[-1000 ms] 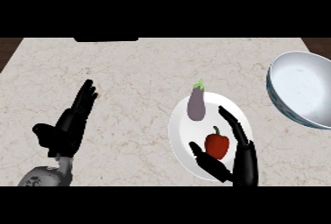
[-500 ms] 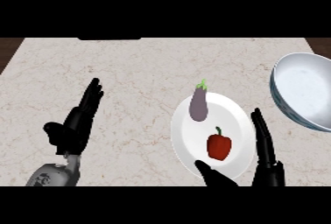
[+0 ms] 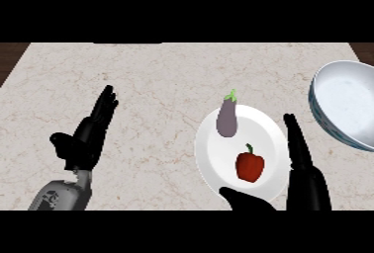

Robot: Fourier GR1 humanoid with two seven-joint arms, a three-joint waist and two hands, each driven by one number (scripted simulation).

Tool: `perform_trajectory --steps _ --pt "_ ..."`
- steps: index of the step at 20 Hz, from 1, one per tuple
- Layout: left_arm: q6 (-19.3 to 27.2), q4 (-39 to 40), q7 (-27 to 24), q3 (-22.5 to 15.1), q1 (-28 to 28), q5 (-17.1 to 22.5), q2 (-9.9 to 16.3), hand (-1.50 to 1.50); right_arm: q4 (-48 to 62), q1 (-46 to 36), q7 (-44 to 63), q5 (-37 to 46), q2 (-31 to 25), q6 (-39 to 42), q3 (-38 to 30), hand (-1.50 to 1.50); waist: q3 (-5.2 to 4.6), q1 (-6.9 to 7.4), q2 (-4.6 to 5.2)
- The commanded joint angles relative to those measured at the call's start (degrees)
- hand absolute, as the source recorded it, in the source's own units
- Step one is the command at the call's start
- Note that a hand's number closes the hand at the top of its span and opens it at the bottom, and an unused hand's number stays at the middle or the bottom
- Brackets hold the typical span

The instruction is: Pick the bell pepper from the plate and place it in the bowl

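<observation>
Head view, red bell pepper (image 3: 250, 166), white plate (image 3: 211, 153)

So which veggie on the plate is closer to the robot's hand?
The red bell pepper. It lies near the right hand, between thumb and fingers, while the purple eggplant sits at the plate's far edge.

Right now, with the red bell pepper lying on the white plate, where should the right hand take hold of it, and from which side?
Best around the red bell pepper's broad body, below its green stem, coming from above and the right. The open right hand already stands at the white plate's right edge, thumb at the near rim, and the purple eggplant lies apart on the far side, so it should not obstruct.
</observation>
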Motion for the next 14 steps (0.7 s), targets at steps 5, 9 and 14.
perform_trajectory --steps 5,9,14 --pt "-0.8 2.19 -0.89 1.12 -1.22 -1.31 -1.61 0.0 4.04 -2.8 7.89 -6.06 0.19 10.37 -3.94 -1.5 0.09 -0.04 0.04" --pt "0.22 -2.83 2.99 1.11 1.32 -3.9 -2.23 0.0 7.51 -0.61 2.24 -8.13 0.18 5.73 -5.09 -1.5 0.12 0.04 -0.06" --pt "-3.71 3.37 -1.68 3.36 -0.11 -3.49 -3.96 0.0 10.23 3.26 -5.43 -12.49 -1.38 2.09 -6.97 -1.5 0.11 -0.17 0.0"
